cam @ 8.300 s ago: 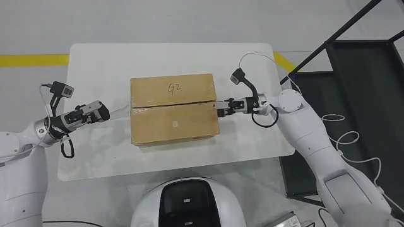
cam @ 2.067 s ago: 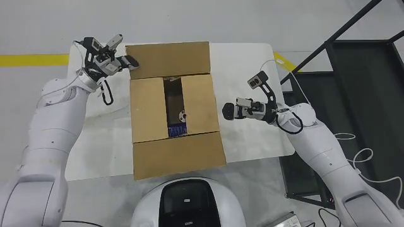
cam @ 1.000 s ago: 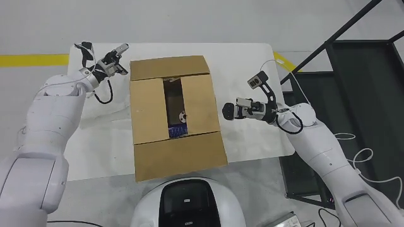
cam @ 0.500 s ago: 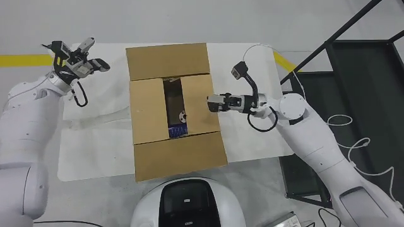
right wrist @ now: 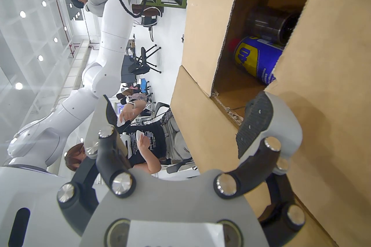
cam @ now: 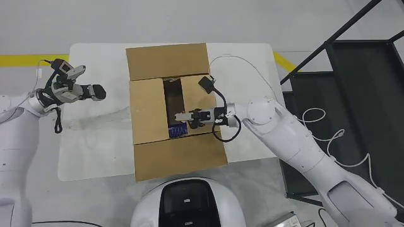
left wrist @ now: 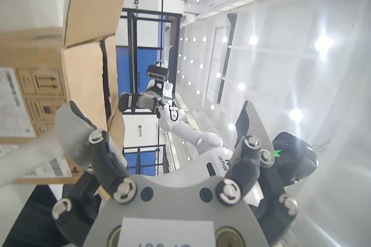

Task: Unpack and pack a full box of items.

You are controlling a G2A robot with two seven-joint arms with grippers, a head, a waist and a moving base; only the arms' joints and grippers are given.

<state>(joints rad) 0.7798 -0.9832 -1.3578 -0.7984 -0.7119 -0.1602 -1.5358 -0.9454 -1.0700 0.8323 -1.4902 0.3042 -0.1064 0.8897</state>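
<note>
Hazards first: right gripper (cam: 182,116) at the slot edge, fingers spread, nothing pinched; one pad (right wrist: 255,126) touching or just beside the lip of the 3 o'clock inner flap (cam: 201,101). Could slip off that thin cardboard edge on closing and leave the flap down. Could crease or tear the lip if pulled at a slant. Might drag the whole box (cam: 167,62) across the table (cam: 246,69) on a hard lift, with nothing bracing it: left gripper (cam: 96,92) well apart at 9 o'clock, fingers spread, empty, over the table. Narrow slot, so a likely snag on the 9 o'clock inner flap (cam: 148,110) if reaching for contents before raising both inner flaps.

Box itself: plain brown cardboard, mid-table. Outer flaps laid open at 12 and 6 o'clock; inner flaps down at 9 and 3, dark gap between. Through the gap: blue can (right wrist: 255,60) with yellow print and red cap, apparently lying on its side; dark cylinder (right wrist: 269,23) just beside it, deeper in. Other contents hidden under the flaps. Printed labels and handling arrows on one outer wall, seen from the left wrist. Judged stage: opening not finished, unpacking not yet started.
</note>
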